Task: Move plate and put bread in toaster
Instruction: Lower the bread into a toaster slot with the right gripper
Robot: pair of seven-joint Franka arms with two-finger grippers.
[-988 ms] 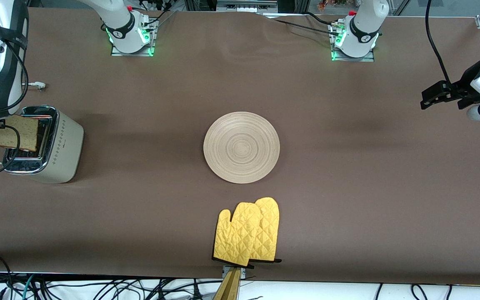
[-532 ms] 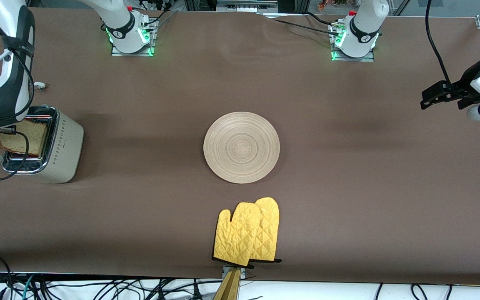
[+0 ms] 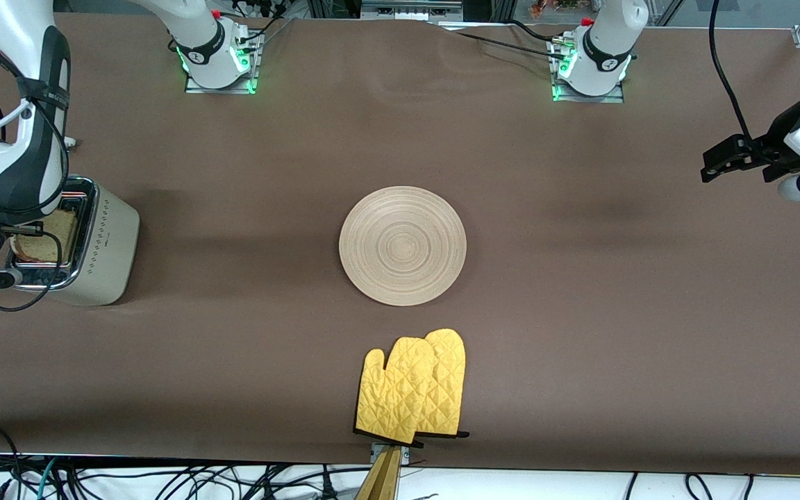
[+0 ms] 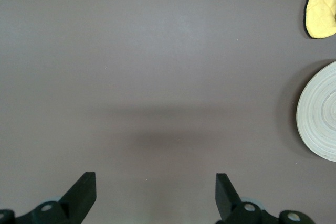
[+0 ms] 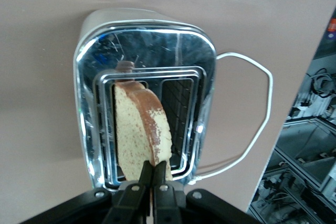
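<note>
Right end effector (image 5: 152,182) clenched on bread (image 5: 139,129), directly over toaster (image 3: 105,243) at mid-left of front frame. Slice stands on edge, long axis along slot, lower part already inside one slot; other slot empty. You likely need only straight descent, then release. Right arm alone is near toaster. Left end effector (image 4: 155,195) released, holding nothing, waits over bare tabletop (image 3: 580,312) at frame's right edge. Plate (image 3: 402,245) at frame centre, nothing on it; yellow mitts (image 3: 414,389) lower in frame.

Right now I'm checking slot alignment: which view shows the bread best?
The right wrist view: the bread stands partly in a toaster slot, pinched by the right gripper. The front view shows it partly covered by the arm. The left wrist view shows none.
</note>
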